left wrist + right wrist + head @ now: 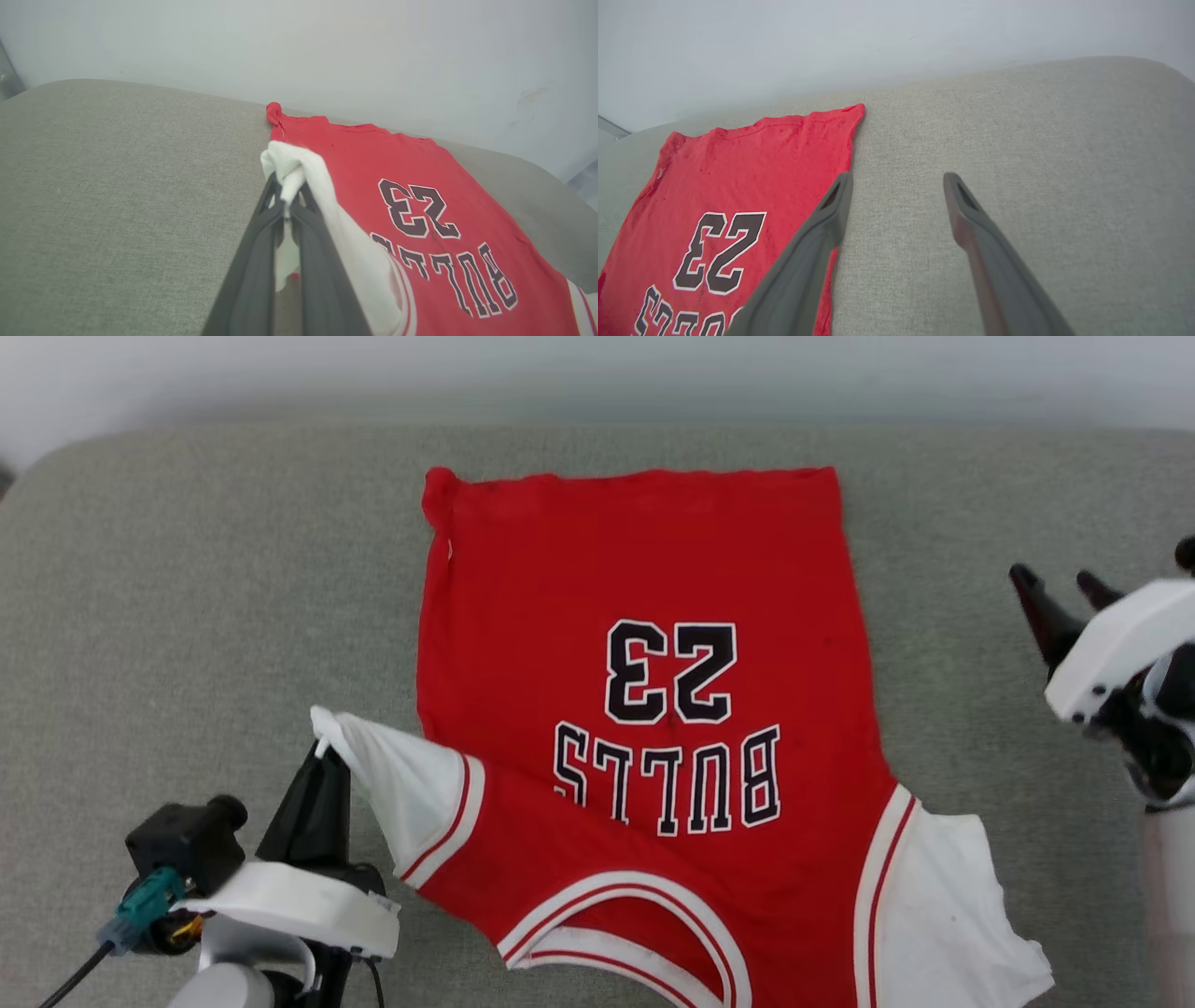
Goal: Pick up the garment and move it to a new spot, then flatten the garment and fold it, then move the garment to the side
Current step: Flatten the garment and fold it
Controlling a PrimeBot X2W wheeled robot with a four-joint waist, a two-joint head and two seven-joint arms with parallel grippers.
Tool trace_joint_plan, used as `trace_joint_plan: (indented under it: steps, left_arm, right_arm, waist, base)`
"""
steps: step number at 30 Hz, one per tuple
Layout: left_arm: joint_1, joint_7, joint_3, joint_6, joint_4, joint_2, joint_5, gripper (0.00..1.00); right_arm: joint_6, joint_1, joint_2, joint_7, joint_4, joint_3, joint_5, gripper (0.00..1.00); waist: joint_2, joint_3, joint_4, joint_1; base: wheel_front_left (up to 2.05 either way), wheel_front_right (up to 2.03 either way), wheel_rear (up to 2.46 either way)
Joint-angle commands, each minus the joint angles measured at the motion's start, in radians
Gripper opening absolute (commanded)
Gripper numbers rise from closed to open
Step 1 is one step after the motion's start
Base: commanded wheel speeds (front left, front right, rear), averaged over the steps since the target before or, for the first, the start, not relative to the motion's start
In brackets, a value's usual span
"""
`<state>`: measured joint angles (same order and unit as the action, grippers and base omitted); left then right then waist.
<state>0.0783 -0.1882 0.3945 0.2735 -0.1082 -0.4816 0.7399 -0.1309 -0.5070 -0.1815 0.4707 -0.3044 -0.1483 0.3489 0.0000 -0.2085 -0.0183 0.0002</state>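
The garment (pixel 653 709), a red shirt with white sleeves and black "BULLS 23" lettering, lies spread on the grey cushion with its hem toward the far edge. My left gripper (pixel 327 751) is shut on the tip of the garment's left white sleeve (pixel 299 172) and holds that tip lifted off the cushion. Off the garment's right side, my right gripper (pixel 1064 583) hovers above bare cushion, open and with nothing between its fingers (pixel 831 219). The right white sleeve (pixel 943 915) lies flat at the near right.
The grey cushion (pixel 187 597) stretches bare to the left and right of the garment. A pale wall (pixel 831 42) rises right behind its far edge.
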Motion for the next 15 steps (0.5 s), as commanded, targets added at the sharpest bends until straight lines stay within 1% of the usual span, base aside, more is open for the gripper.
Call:
trace_joint_plan:
  steps: [1,7,11,15]
  left_arm:
    - [0.034,-0.008,0.002,-0.007,-0.008,0.002,-0.011,0.00]
    - [0.161,-0.016,0.028,-0.046,-0.029,0.026,-0.042,0.00]
    - [0.226,-0.020,0.056,-0.083,-0.027,0.043,-0.060,0.00]
    - [0.275,-0.029,0.077,-0.111,-0.013,0.061,-0.074,0.00]
  right_arm:
    - [0.000,-0.058,-0.010,0.007,-0.031,0.002,0.004,1.00]
    - [0.000,-0.327,-0.072,0.105,-0.188,0.024,-0.012,1.00]
    - [0.000,-0.458,-0.092,0.189,-0.274,0.029,-0.030,1.00]
    - [0.000,-0.556,-0.100,0.242,-0.342,0.025,-0.057,1.00]
  waist:
    - [0.0000,-0.105,-0.057,-0.0002]
    - [0.0000,-0.227,-0.138,-0.0002]
    - [0.0000,-0.291,-0.181,-0.0002]
    - [0.0000,-0.339,-0.217,-0.0002]
  base:
    - [0.00,0.00,0.00]
    - [0.00,0.00,0.00]
    - [0.00,0.00,0.00]
    - [0.00,0.00,0.00]
